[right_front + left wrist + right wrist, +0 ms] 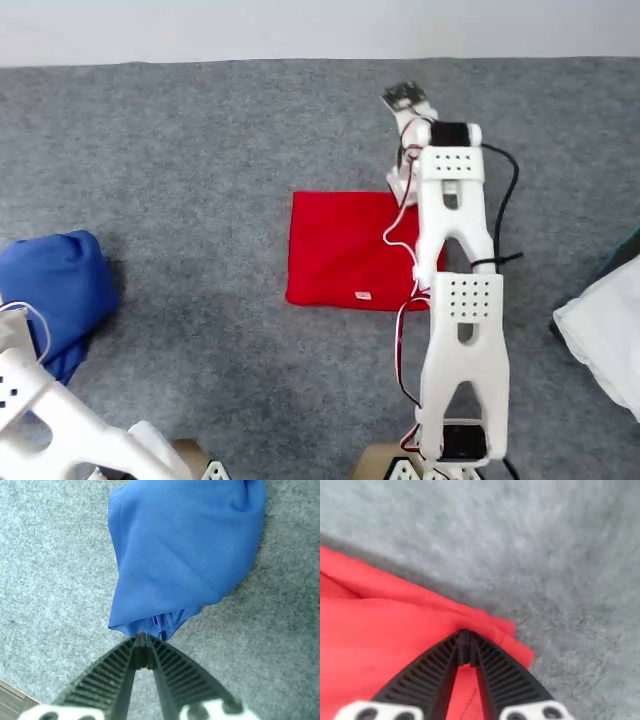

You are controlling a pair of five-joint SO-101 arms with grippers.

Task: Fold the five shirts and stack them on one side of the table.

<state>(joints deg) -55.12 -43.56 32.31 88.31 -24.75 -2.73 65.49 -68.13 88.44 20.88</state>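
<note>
A red shirt [345,250] lies folded into a rectangle at the table's middle. My right gripper [401,192] is at its far right corner. In the right wrist view the gripper [464,636] is shut, its tips pinching the red shirt [380,630] close to that corner. A blue shirt [55,285] lies bunched at the left edge. My left gripper [145,641] is shut and empty, above the table by the near hem of the blue shirt [185,555]. A white shirt [605,330] lies crumpled at the right edge.
Grey felt [200,150] covers the table. The right arm [455,300] stretches from the front edge along the red shirt's right side. The left arm's base [50,420] sits at the front left corner. A dark cloth edge [628,250] shows above the white shirt.
</note>
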